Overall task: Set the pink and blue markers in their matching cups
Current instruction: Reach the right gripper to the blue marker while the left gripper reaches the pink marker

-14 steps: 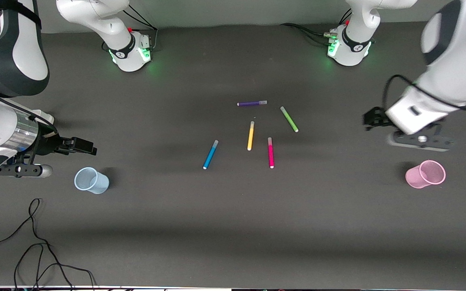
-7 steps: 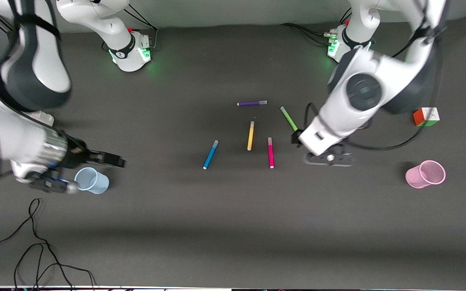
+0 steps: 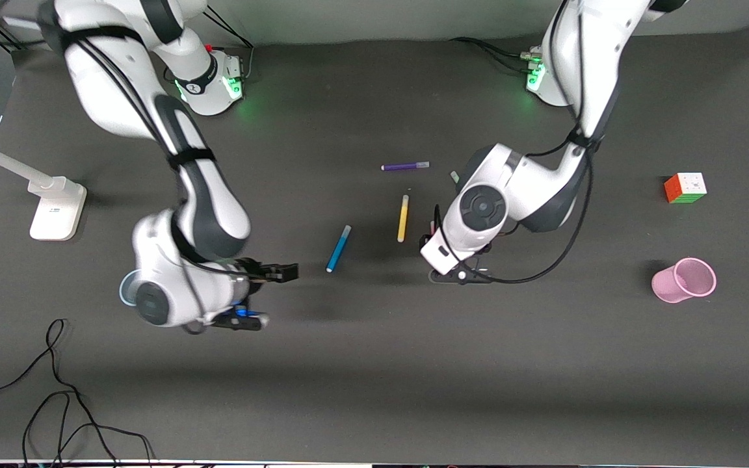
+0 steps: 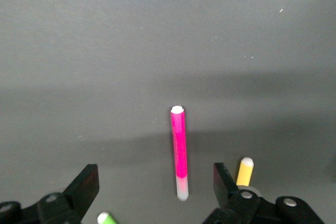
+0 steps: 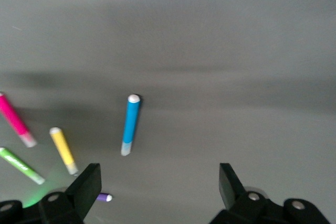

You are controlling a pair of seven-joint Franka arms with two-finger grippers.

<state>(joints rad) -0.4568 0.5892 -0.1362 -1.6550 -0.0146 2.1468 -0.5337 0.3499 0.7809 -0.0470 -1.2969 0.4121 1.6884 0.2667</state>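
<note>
The pink cup (image 3: 683,281) stands empty at four o'clock on the table (image 3: 374,364) — the blue cup (image 3: 126,288) is mostly hidden. Left gripper (image 4: 155,195) gapes over the pink marker (image 4: 179,148); right gripper (image 5: 157,188) — spread wide — hangs near the blue marker (image 5: 130,124).

Dark grey matte tabletop (image 3: 374,390), evenly lit, soft shadows across it. Pale wall strip (image 3: 374,19) along its edge by the bases. Loose black cable (image 3: 56,390) snakes near the front camera, right arm's end. White stand (image 3: 56,208) there too.

Matt dark table (image 3: 374,390), translucent pink cup (image 3: 683,281)
</note>
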